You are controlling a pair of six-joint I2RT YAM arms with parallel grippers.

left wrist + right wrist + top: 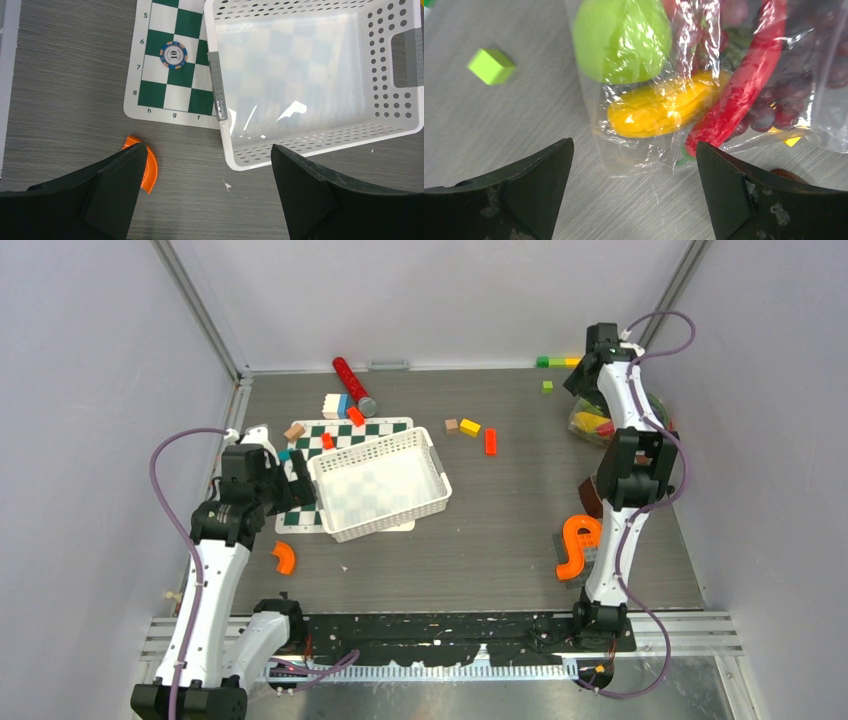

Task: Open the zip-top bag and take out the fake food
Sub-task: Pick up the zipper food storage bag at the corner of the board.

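Right jaws spread wide above the zip-top bag [634,155] edge.

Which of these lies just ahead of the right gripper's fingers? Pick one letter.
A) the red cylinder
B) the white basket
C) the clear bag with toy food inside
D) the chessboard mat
C: the right wrist view shows the zip-top bag on the table just ahead of the open right gripper, with the green apple, yellow piece and red chili inside it.
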